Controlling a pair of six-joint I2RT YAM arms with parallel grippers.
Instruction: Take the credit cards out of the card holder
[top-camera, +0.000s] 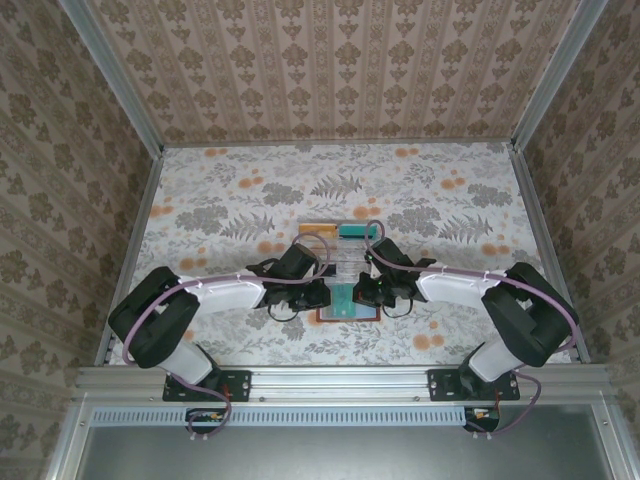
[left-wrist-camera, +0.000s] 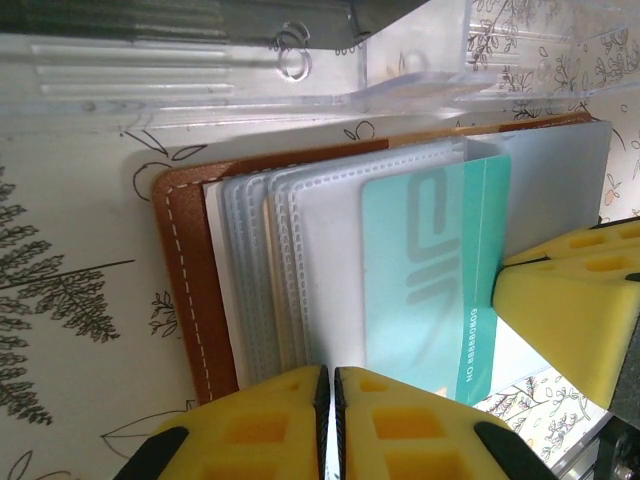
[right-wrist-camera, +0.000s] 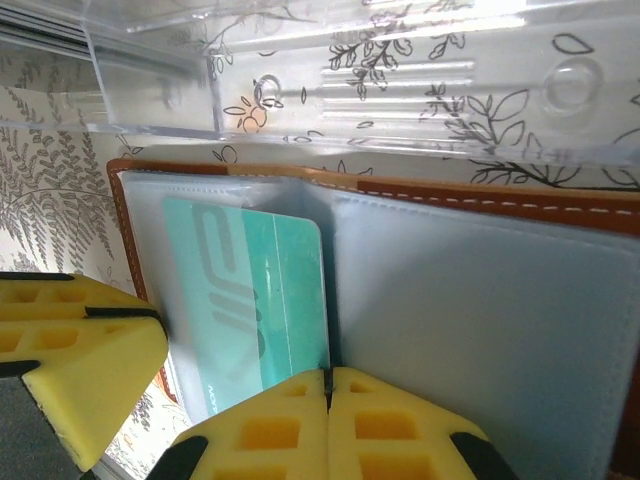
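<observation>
Top external view: both arms reach in over the open card holder (top-camera: 324, 318), which lies on the flowered tabletop (top-camera: 220, 200) just on the near side of a clear plastic tray (top-camera: 345, 262); what look like an orange card (top-camera: 318, 229) and a loose teal card (top-camera: 352, 229) lie in the far end of the tray, presumably taken out of the holder; a pocketed teal card (top-camera: 345, 298) sits in the holder between the two arms. Left wrist view: the left end effector (left-wrist-camera: 331, 425) has its fingers nearly shut at the edge of the plastic sleeves (left-wrist-camera: 270, 270), apparently to pin the pages so the holder does not lift when a card is drawn; the pocketed teal card lies mostly under its hazy sleeve, one strip bare beyond the pocket mouth. Right wrist view: the right end effector (right-wrist-camera: 328, 425) is fully closed at the corner of that bare strip, beside the fold; whether it pinches the card itself or only the sleeve cannot be told; judged step: drawing this card clear while the other side is held.
</observation>
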